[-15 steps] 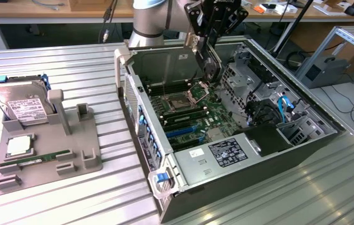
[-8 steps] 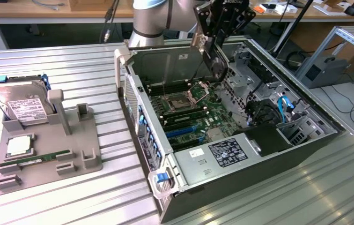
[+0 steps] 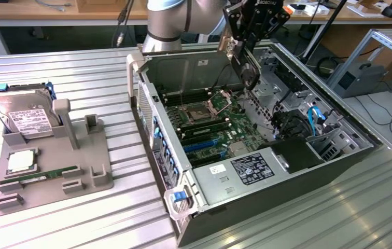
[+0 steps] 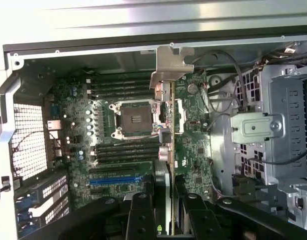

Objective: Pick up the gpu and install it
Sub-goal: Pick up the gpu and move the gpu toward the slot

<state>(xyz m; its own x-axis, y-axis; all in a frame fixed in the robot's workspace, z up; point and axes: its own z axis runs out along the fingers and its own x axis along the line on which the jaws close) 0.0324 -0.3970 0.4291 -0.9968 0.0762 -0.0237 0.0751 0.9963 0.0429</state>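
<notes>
I am gripping the gpu (image 4: 171, 125) edge-on in my clenched gripper (image 4: 167, 212).
I am holding it over the open computer case (image 3: 182, 67), above the motherboard (image 4: 193, 150).

The pincer (image 4: 166, 202) grips the gpu (image 4: 165, 77) (edge-on) above the motherboard (image 4: 193, 155).

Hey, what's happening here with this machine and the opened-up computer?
A robot arm's gripper is clamped on the gpu, a slim card with a pale metal end bracket. It holds the card edge-on above the motherboard inside the open computer case. The card is not yet seated in a slot. At the exterior view's left, a grey holder tray carries a hard drive and a small green RAM stick.
</notes>
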